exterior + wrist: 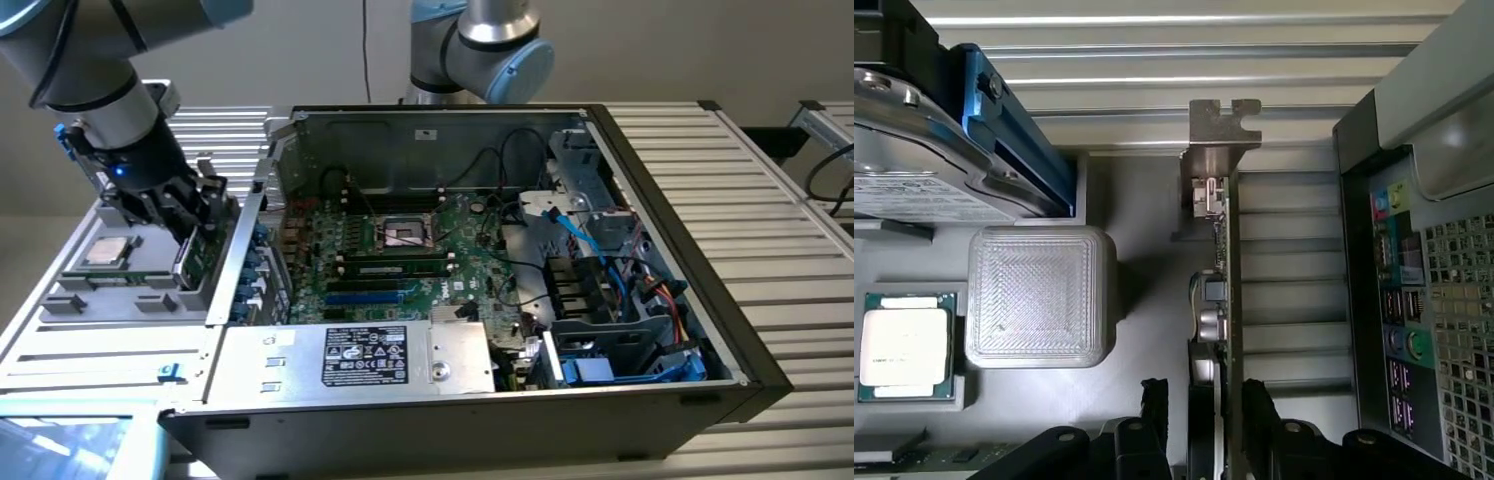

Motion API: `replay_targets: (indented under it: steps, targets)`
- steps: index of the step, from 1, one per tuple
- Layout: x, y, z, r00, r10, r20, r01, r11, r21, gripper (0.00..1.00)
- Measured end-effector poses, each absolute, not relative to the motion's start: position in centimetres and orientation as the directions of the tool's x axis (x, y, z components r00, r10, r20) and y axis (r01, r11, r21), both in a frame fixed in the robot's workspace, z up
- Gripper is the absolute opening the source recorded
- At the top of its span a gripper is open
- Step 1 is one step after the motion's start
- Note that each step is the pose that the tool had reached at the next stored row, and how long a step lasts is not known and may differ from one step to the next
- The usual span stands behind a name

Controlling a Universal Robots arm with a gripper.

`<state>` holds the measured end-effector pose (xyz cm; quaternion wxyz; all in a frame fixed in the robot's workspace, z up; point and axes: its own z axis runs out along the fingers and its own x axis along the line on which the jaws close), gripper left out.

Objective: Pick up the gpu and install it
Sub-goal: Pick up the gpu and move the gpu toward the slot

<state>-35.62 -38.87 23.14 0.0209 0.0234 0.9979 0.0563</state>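
Inside the parted gripper (1204, 392), the gpu (1216, 262).

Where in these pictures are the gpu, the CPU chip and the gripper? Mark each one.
gpu (1222, 122): wrist view, its silver end bracket.
CPU chip (906, 347): wrist view, its metal lid.
gripper (1204, 397): wrist view, midway between its open fingertips.

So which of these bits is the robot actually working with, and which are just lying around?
For the job: gpu, gripper open astride it, motherboard in the computer case.
Lying about: processor chip, hard drive, grey ribbed block.
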Motion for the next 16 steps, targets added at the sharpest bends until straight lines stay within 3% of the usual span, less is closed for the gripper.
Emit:
replay_targets:
  steps: [14, 16]
  targets:
    - [-35.59, -39.0, 22.59, -0.998, 0.05, -0.043, 0.044, 0.991, 0.125, 0.44]
    - [-35.59, -39.0, 22.58, -0.998, 0.05, -0.043, 0.044, 0.991, 0.126, 0.35]
